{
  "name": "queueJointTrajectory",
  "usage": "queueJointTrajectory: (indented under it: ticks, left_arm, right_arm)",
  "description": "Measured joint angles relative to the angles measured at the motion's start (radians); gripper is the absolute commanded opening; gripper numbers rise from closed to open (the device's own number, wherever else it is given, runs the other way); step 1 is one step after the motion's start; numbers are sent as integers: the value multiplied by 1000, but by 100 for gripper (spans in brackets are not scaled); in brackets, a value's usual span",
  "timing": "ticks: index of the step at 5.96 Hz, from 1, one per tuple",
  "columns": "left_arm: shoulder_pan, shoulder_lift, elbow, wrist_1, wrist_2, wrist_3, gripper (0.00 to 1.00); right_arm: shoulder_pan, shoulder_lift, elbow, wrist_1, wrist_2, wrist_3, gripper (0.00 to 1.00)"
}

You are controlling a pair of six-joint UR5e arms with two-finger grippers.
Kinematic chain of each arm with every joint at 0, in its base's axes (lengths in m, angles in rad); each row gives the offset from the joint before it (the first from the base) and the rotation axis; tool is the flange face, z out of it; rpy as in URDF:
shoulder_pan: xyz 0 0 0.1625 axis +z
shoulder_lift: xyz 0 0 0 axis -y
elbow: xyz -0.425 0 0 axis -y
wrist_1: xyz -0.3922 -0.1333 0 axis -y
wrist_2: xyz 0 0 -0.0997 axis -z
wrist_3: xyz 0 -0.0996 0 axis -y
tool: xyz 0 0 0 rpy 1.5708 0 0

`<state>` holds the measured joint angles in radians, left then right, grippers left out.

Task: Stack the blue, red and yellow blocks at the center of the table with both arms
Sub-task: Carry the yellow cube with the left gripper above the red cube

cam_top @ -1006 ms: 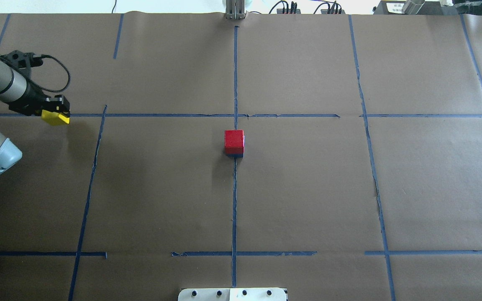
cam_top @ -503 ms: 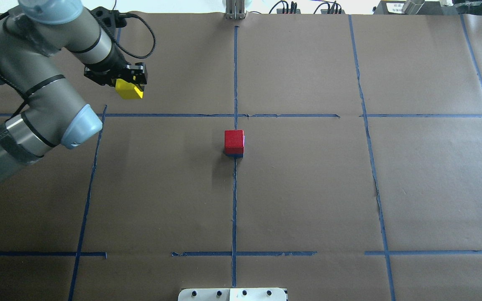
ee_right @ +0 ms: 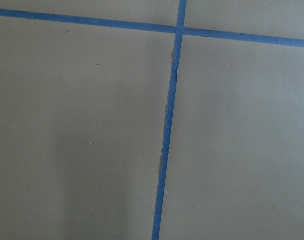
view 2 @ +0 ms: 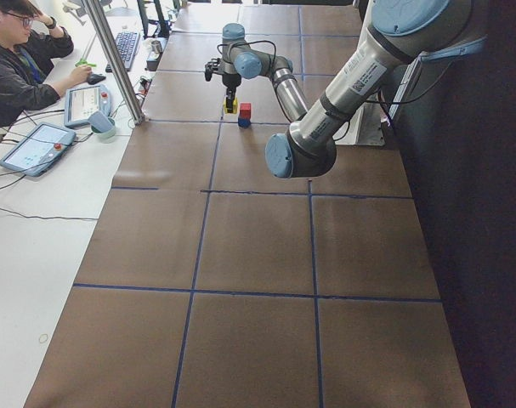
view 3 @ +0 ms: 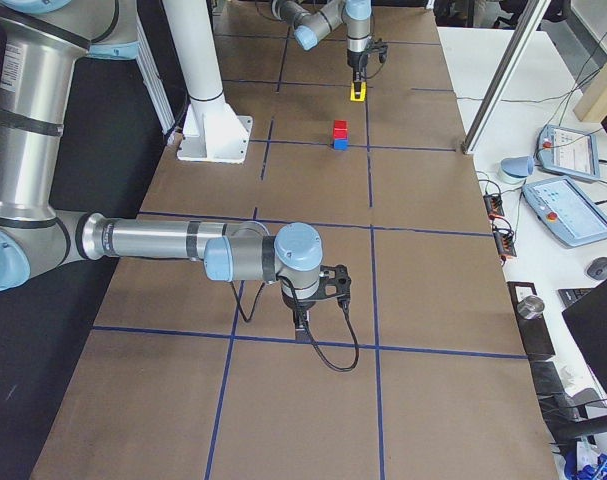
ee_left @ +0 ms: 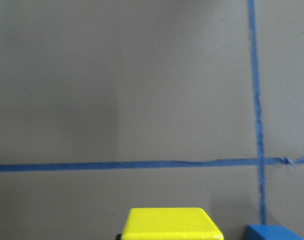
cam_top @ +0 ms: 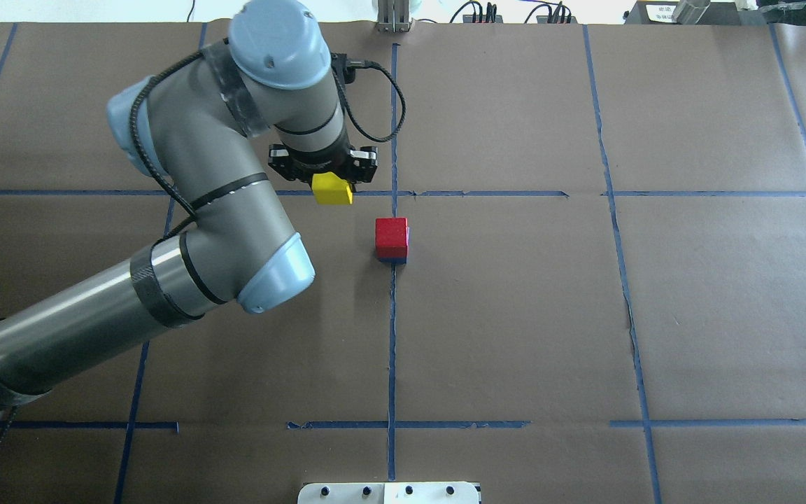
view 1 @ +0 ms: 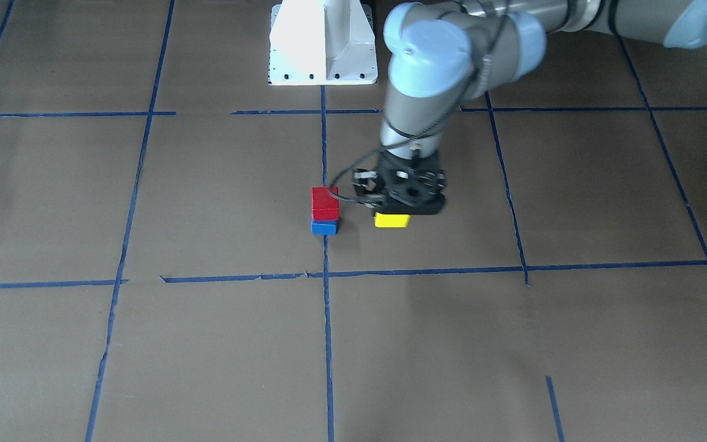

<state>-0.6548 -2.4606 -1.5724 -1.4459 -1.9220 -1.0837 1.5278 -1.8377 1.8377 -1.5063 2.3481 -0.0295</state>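
Note:
A red block [cam_top: 391, 236] sits on a blue block [cam_top: 393, 260] at the table's [cam_top: 515, 315] centre, on the middle tape line. The front view shows the same pair, red [view 1: 324, 204] over blue [view 1: 323, 228]. My left gripper [cam_top: 329, 179] is shut on the yellow block [cam_top: 333, 192], held off the table just left of and behind the stack. That yellow block [ee_left: 169, 224] fills the bottom of the left wrist view, with a corner of the blue block [ee_left: 269, 233] beside it. My right gripper [view 3: 305, 322] shows only in the right side view, low over the paper; whether it is open or shut I cannot tell.
The white pedestal base [view 1: 323, 43] stands on the robot's side of the table. A metal post [cam_top: 392, 17] rises at the far edge. A person [view 2: 19, 59] sits at a side bench with tablets and a keyboard. The right wrist view shows only taped paper.
My left arm has swung from the far left toward the centre, carrying the yellow block to just beside the stack. The red-on-blue stack has not moved.

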Motion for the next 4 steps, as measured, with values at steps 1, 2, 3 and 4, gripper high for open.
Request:
queueJointTrajectory:
  ticks: [1,2,3,4]
  left_arm:
    - [35,-37,31,3,25,-26,4]
    - [58,-60,56,1,49,-49,4]
    - [69,-73,76,-3,61,-68,6]
    - [75,-78,92,-6,64,-76,8]
  right_arm:
    - [0,0,0,0,0,0,100]
    - [0,0,-1,0,0,0,100]
    - [0,0,-1,0,0,-1,100]
    - [0,0,-1,0,0,-1,100]
